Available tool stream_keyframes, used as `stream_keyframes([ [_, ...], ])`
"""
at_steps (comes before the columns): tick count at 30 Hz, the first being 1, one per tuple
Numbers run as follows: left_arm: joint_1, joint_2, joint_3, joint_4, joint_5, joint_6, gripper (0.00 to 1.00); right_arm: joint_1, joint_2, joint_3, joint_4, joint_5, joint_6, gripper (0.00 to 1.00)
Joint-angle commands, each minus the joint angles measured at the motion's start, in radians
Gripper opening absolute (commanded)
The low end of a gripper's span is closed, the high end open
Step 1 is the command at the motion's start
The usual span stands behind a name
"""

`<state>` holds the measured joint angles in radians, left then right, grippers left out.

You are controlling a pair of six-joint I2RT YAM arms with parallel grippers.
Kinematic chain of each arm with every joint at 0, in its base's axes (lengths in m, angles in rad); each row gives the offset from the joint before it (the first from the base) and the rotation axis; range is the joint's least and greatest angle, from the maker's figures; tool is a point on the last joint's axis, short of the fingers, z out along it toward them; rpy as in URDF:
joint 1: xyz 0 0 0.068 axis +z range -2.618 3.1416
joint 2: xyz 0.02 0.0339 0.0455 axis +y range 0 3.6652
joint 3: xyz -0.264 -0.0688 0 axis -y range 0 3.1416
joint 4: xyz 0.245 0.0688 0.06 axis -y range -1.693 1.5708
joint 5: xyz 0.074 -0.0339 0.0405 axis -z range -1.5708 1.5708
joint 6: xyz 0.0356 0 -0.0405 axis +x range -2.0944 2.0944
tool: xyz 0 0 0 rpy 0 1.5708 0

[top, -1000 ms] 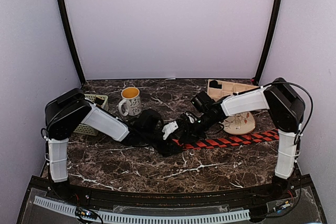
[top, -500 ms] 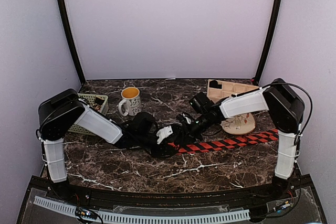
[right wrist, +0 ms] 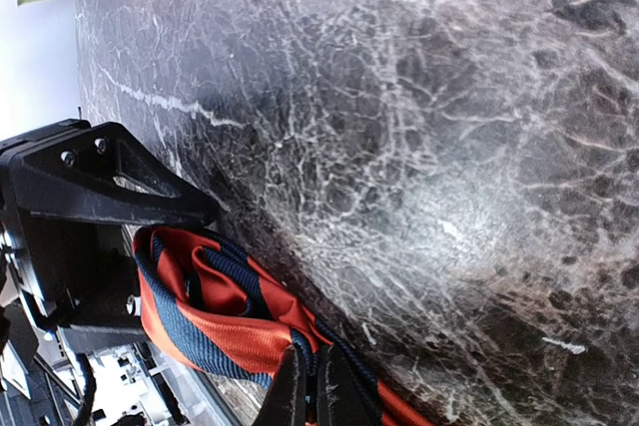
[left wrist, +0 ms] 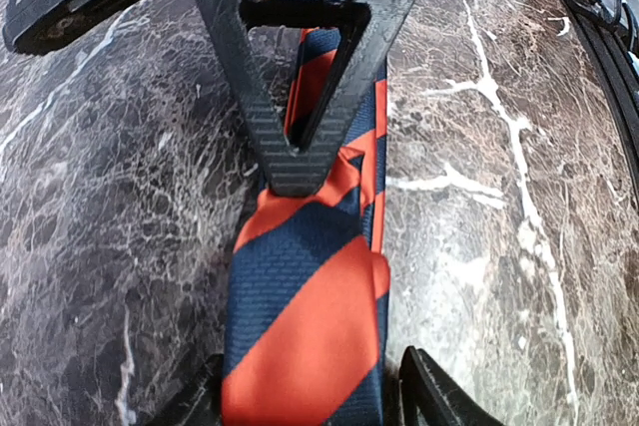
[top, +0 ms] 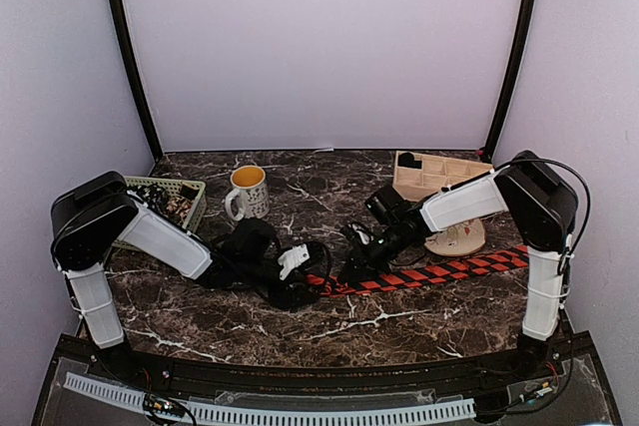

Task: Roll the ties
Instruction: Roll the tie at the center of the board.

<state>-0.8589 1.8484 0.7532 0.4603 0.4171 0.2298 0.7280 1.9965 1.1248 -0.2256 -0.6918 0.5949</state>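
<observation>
The red-and-dark striped tie (top: 439, 268) lies across the marble table, running from the right edge to the middle. Its left end is folded into a loose roll (right wrist: 200, 311). My left gripper (top: 298, 282) straddles that end. In the left wrist view the tie (left wrist: 300, 326) fills most of the space between the fingers of the left gripper (left wrist: 315, 398), with a slim gap at the right finger (left wrist: 434, 396). My right gripper (top: 351, 264) is shut, pinching the tie's edge just beside the roll, as the right wrist view shows of the right gripper (right wrist: 312, 386).
A yellow-lined mug (top: 247, 192) and a green basket (top: 170, 202) stand at the back left. A wooden divided tray (top: 439, 171) sits at the back right, with a pale patterned object (top: 457, 236) under the right forearm.
The left gripper has shifted left and slightly nearer, and the tie's left end has been drawn left with it. The left arm's elbow has swung out to the left.
</observation>
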Motion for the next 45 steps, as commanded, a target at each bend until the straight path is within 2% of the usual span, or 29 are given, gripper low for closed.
stream_keyframes([
  [1, 0.008, -0.027, -0.028, -0.006, 0.011, -0.026, 0.57, 0.001, 0.019, -0.036, -0.054, 0.110, -0.030, 0.00],
  [6, 0.006, -0.029, 0.005, 0.015, 0.046, -0.050, 0.43, 0.003, 0.021, -0.030, -0.055, 0.107, -0.031, 0.00],
  [10, -0.012, -0.038, 0.056, 0.022, 0.061, -0.057, 0.36, 0.007, 0.018, -0.027, -0.049, 0.104, -0.027, 0.00],
  [16, -0.040, 0.024, 0.148, 0.037, 0.073, -0.087, 0.35, 0.017, 0.015, -0.021, -0.034, 0.090, -0.015, 0.00],
  [21, -0.061, 0.115, 0.188, 0.065, 0.070, -0.111, 0.41, 0.019, 0.003, -0.026, -0.026, 0.088, -0.005, 0.00],
  [27, -0.070, 0.183, 0.156, 0.079, 0.019, -0.094, 0.42, 0.020, -0.005, -0.039, -0.013, 0.083, 0.000, 0.00],
  [32, -0.080, 0.187, 0.132, 0.006, -0.048, -0.049, 0.38, 0.020, -0.018, -0.035, -0.002, 0.070, 0.001, 0.00],
  [41, -0.088, 0.169, 0.057, -0.044, -0.127, -0.034, 0.39, 0.020, -0.034, -0.084, 0.066, 0.044, 0.041, 0.00],
  [45, -0.089, 0.176, 0.082, -0.109, -0.156, -0.025, 0.37, 0.012, -0.053, -0.089, 0.055, 0.046, 0.047, 0.07],
])
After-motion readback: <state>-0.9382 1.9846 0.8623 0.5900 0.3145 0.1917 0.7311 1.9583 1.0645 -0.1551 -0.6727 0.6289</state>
